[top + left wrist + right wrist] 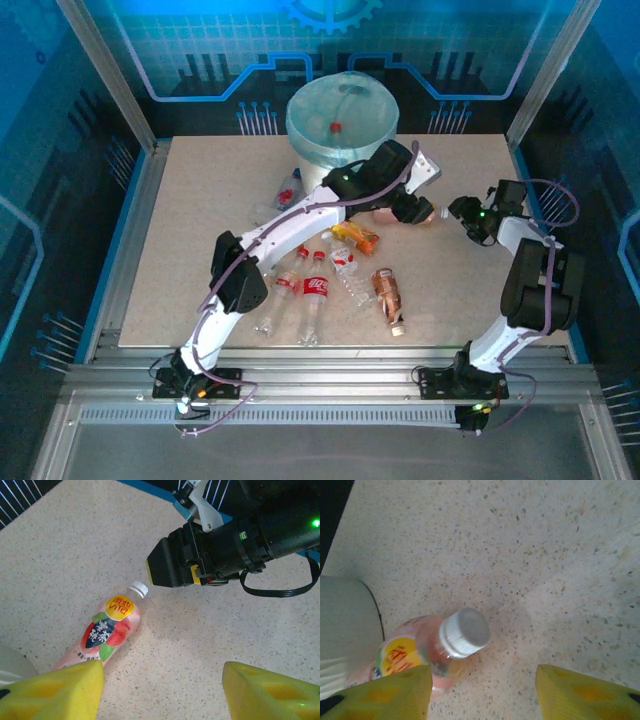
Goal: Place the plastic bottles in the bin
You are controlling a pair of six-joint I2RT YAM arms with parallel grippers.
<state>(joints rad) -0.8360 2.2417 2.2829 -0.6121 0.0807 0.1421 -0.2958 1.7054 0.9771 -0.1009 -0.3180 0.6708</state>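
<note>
The left arm is stretched diagonally across the surface [200,200], and the left tool [162,690] is held low over the base end of a pink-labelled bottle [107,630] lying on its side near the bin [300,130]. Its yellow fingers [55,692] are set well apart, gripping nothing. The right arm is folded sharply at the elbow, with the right tool [482,690] aimed at that bottle's white cap [465,632], likewise parted and empty, while the other plastic bottles [330,275] are scattered mid-surface.
</note>
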